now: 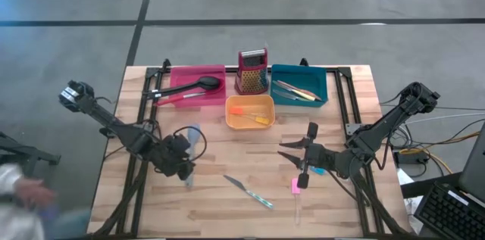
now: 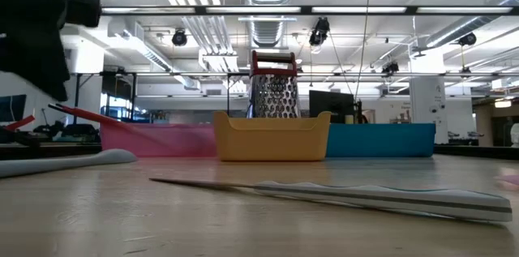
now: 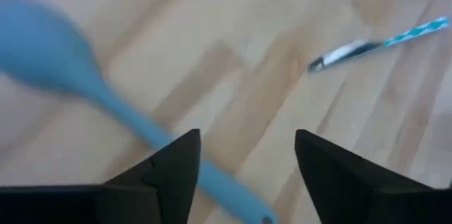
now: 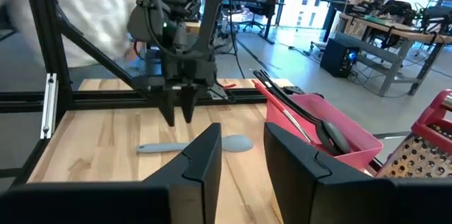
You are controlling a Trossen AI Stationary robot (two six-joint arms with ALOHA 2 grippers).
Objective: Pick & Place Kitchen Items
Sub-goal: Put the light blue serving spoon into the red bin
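**Both pincers open over the table, spoon lying loose**

Nearest you, a slim knife (image 1: 248, 191) is lying flat on the table (image 1: 151, 210), with a small pink piece (image 1: 295, 185) just to its right.

Just past them your left arm is hanging low, the right one held higher. The left pincer (image 3: 247, 136) is standing wide over the blue spoon (image 3: 92, 90) and gripping nothing. The spoon is resting on the wood, with its handle running under one finger (image 3: 173, 174). The right pincer (image 4: 244, 128) is pointing across at the left arm, its fingers only narrowly apart and nothing showing between them. The pink piece, a small spatula, is lying beneath it; the two are not touching.

Farther back, the yellow tray (image 1: 229, 111) is sitting mid-table and holding short orange pieces (image 1: 261, 121).

Along the far edge, the pink tray (image 1: 186, 77) is carrying a black spoon (image 1: 204, 85) and a red spatula (image 1: 178, 98). The grater (image 1: 252, 71) is standing upright beside it, and the teal tray (image 1: 322, 81) beyond that is holding several slim utensils (image 1: 292, 90).
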